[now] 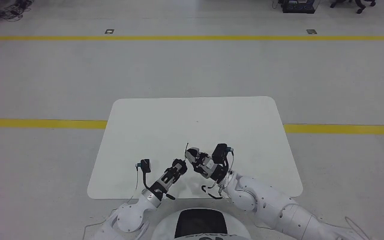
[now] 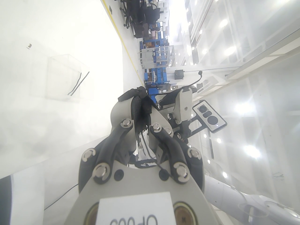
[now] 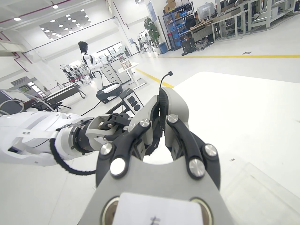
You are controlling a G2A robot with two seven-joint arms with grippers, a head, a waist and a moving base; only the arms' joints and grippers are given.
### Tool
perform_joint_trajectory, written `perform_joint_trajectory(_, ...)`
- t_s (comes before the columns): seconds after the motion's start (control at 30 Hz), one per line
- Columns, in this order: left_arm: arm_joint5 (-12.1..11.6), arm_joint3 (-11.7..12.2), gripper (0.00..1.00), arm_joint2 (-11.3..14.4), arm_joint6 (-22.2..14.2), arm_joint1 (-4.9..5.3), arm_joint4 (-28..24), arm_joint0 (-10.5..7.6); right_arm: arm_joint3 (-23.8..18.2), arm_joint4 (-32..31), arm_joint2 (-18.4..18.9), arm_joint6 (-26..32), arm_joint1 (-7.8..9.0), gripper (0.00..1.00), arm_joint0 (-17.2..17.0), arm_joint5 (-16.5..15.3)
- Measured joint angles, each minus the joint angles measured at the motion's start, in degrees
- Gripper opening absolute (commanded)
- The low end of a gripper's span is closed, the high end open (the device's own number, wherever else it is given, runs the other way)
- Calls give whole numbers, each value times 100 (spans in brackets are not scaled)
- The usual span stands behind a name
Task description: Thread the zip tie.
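**Site: robotics lab on an open industrial floor**

White hall, high ceiling with rows of ceiling lights [image 3: 55, 6]; pale floor marked with yellow floor lines [image 1: 192, 38]; a white table [image 1: 240, 120] stands across one of them; a humanoid robot [image 3: 90, 64] on a dark base farther off; blue shelving [image 3: 174, 17] with bins; workbenches [image 3: 234, 17] carrying monitors; a potted plant [image 3: 152, 30]; black office chairs [image 2: 136, 8] clustered near desks.

Black zip tie [image 3: 169, 73] upright in the closed right end effector [image 3: 161, 94], above white table [image 3: 234, 99].
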Motion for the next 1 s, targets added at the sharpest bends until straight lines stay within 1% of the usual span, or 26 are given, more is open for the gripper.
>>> perform_joint_trajectory(0.4,0,0,0,0,0,0,0,0,-2,10,-45,-34,-8,0,19,0)
perform_joint_trajectory(0.77,0,0,0,0,0,0,0,0,-26,99,-193,-61,35,0,102,0)
perform_joint_trajectory(1.0,0,0,0,0,0,0,0,0,-17,84,-205,-197,62,0,123,0)
